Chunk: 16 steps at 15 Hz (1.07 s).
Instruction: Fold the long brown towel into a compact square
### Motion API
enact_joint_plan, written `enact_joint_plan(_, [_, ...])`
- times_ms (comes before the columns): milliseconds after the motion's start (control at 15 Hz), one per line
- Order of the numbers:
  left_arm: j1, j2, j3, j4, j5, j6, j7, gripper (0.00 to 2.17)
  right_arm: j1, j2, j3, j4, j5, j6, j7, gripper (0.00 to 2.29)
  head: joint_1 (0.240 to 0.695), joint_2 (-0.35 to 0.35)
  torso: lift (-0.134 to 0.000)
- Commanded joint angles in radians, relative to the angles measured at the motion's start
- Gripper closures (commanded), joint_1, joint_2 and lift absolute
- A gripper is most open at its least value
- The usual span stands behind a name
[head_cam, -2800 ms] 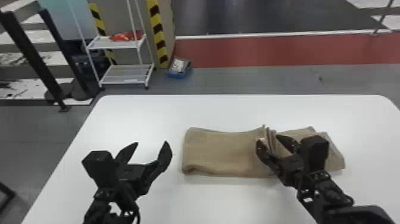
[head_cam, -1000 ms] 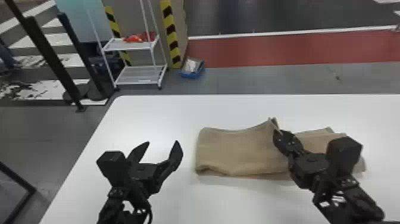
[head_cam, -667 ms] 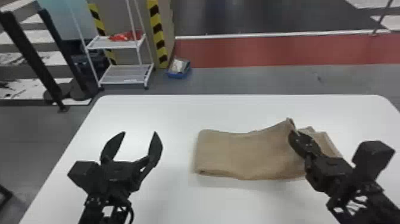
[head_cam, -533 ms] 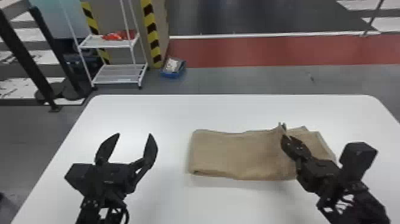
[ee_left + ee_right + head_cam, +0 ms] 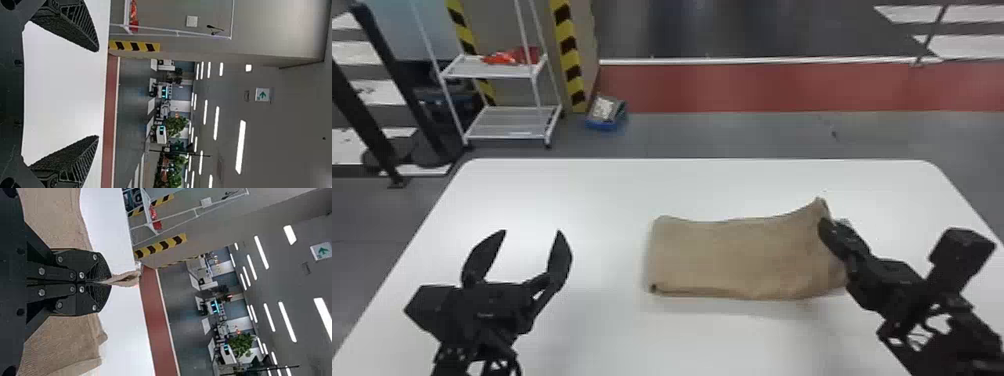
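Towel point(image 5: 732, 255), one of them, lies as a soft brown rough rectangle right of centre on one smooth white table point(image 5: 582, 195). Of our two black grippers, our right gripper point(image 5: 824, 224) pinches its raised far right corner; our left gripper point(image 5: 531, 235) hangs open at near left. Since earlier, we see the towel's left end shifted right.

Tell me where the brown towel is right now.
In the head view, the towel lies on the white table, right of the open left gripper, its right end pinched in the right gripper.
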Motion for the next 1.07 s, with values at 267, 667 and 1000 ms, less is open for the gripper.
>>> enact_joint_plan(267, [0.006,-0.003,0.008,-0.005,0.000,0.003,-0.002,0.09,-0.097,0.004,-0.103,-0.020,-0.074,0.186,0.023,1.66,0.695,0.007,-0.119])
enact_joint_plan(667, [0.000,-0.003,-0.003,0.004,0.000,0.003,-0.013,0.09,-0.178,-0.035,-0.126,0.184,-0.060,0.189,0.021,0.00,0.695,-0.037,-0.119])
enact_joint_plan(1000, [-0.006,-0.003,-0.006,0.015,-0.004,0.006,-0.015,0.09,-0.172,-0.061,-0.210,0.163,-0.069,0.285,0.041,0.06,0.695,-0.069,-0.119])
